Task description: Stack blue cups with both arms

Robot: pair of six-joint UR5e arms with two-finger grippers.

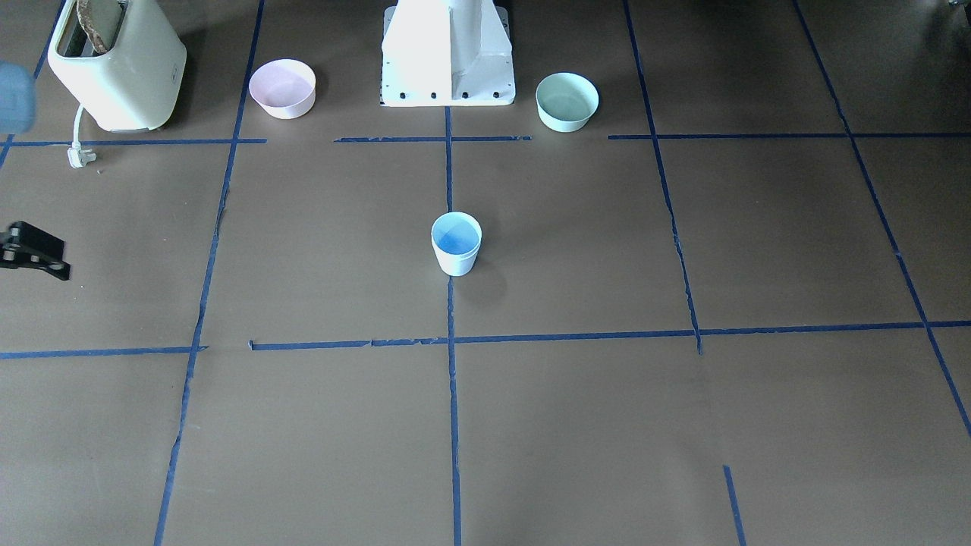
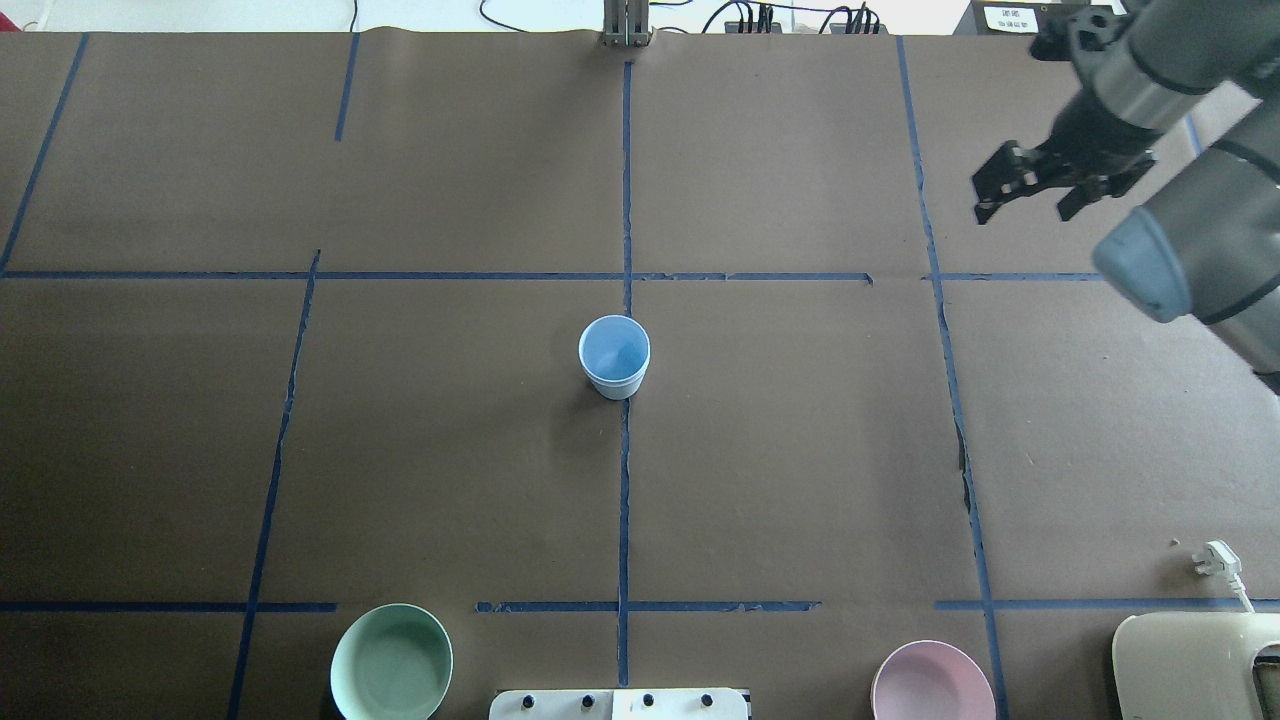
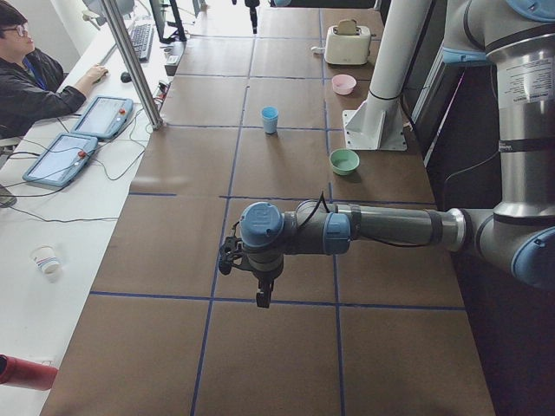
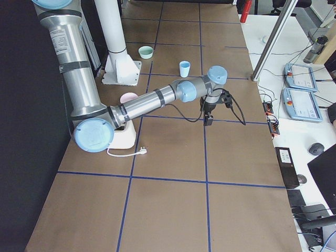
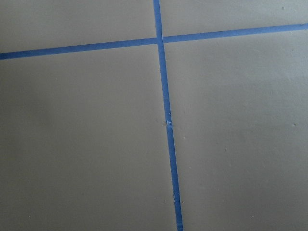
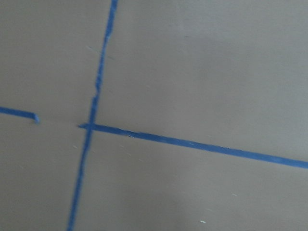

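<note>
Brown paper covers the whole desk (image 1: 576, 425), marked into large squares by blue tape (image 1: 453, 425) that is torn and gapped in places. At the middle of the desk, upright on the central tape line, stands a pale blue cup (image 1: 456, 244). It is open at the top and brighter blue inside, and I cannot tell whether a second cup is nested in it.

Toward the robot, a white pedestal (image 1: 447, 53) sits between a pink bowl (image 1: 282, 89) and a mint-green bowl (image 1: 567, 101), with neither touching it. A cream toaster (image 1: 117, 64) stands in the corner beyond the pink bowl, its white plug (image 1: 80, 157) lying loose on the paper.

The right arm (image 4: 152, 102) reaches out low over the desk. The right hand (image 2: 1025, 211) hangs above bare paper with its fingers spread wide, holding nothing, well apart from the cup. The left arm (image 3: 381, 227) stretches over the opposite end, and the left hand (image 3: 260, 293) points down above the paper. It is wide open.

Along the far side runs a white bench (image 3: 52, 286) with two tablets (image 3: 61, 159), cables and a paper cup (image 3: 45, 258). A seated operator (image 3: 35, 82) works there.
</note>
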